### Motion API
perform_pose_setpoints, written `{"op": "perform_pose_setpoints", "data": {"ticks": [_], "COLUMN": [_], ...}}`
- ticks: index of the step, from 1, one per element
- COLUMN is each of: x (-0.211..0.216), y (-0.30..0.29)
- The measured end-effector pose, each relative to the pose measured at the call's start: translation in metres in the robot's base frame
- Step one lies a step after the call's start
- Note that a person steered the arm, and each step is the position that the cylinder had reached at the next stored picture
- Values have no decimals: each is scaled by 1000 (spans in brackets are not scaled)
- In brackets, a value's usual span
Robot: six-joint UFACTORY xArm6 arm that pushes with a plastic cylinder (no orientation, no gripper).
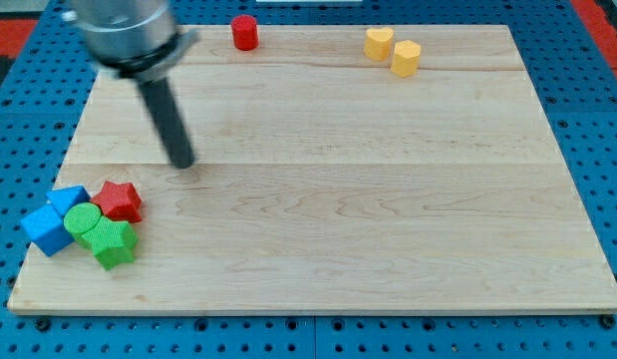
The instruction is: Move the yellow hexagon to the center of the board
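Nearest the view's bottom, at the left corner of the pale wooden table (318, 229), sits a tight cluster of matte blocks: a green star (115, 243) lowest, a green cylinder (83, 221) touching it above-left, a red star (119, 200) just above them, and a blue cube at the far left and a blue triangle tucked behind it. The table's planks show a fine lengthwise grain, and it rests on a blue pegboard (597, 120) dotted with holes. I carry no hand, only a straight dark rod under a grey metal collar; my tip (181, 163) rests on bare wood in the left half, above the cluster and well apart from it. A red cylinder (245, 33) stands at the view's top edge. The yellow hexagon (406, 58) is near the top right, touching or nearly touching a yellow heart-like block (379, 43) on its upper left, both far from my tip.
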State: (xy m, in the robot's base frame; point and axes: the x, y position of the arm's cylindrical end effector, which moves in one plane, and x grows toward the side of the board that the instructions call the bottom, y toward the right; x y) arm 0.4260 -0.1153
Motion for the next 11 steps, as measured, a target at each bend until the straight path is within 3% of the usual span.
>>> {"op": "perform_pose_setpoints", "data": {"ticks": [3, 4, 5, 6, 8, 9, 11], "x": [-100, -159, -182, -167, -98, -60, -48], "y": [308, 341, 277, 196, 179, 80, 70]}}
